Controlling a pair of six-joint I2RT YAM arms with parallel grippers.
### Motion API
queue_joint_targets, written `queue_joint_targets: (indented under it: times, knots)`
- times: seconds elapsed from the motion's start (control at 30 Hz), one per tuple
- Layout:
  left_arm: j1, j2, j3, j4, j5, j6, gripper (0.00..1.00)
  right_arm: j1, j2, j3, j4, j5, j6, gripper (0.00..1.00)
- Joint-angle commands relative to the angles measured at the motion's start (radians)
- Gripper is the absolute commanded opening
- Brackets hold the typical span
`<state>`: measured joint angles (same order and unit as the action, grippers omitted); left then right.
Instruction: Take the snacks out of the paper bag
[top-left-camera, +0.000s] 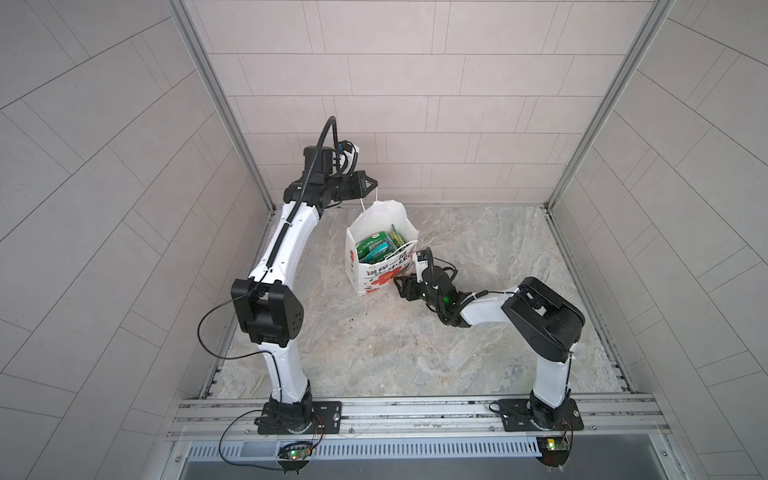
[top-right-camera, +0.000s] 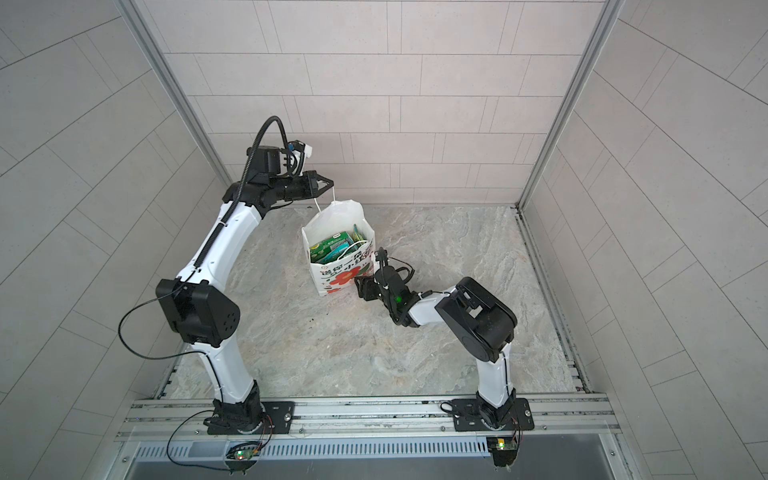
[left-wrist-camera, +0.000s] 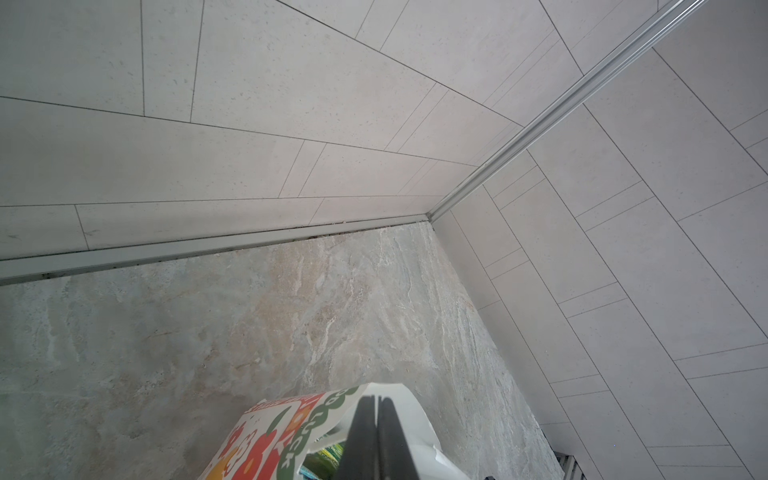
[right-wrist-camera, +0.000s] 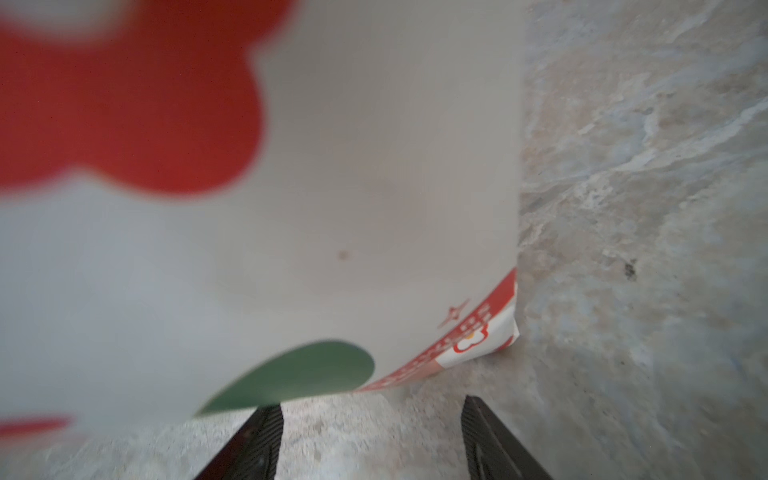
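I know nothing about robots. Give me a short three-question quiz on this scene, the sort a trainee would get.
1. True or false: the snacks lie inside the paper bag.
2. What does the left end effector pinch? A) the bag's cord handle B) a snack C) nothing
3. Fill in: the right end effector, low by the bag's bottom corner, has its jaws ____.
Key: 1 true; 2 A; 3 open, holding nothing.
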<state>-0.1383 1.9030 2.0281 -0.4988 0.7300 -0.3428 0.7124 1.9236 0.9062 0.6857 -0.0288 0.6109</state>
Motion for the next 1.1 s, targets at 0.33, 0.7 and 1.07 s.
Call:
queue_joint_targets:
  times: [0.33, 0.7, 1.07]
  knots:
    - [-0.016, -0.055, 0.133, -0.015, 0.081, 0.073, 0.0, -0.006, 0.205, 0.285, 0.031, 0.058, 0.064, 0.68]
    - [-0.066, -0.28, -0.245, 0.046, 0.018, 0.14, 0.0, -0.052, -0.008, -0.005, 0.004, 0.123, 0.0, 0.7]
    - [-0.178, -0.424, -0.476, 0.156, -0.062, 0.14, 0.0, -0.24, -0.454, -0.204, -0.395, 0.215, -0.142, 0.73]
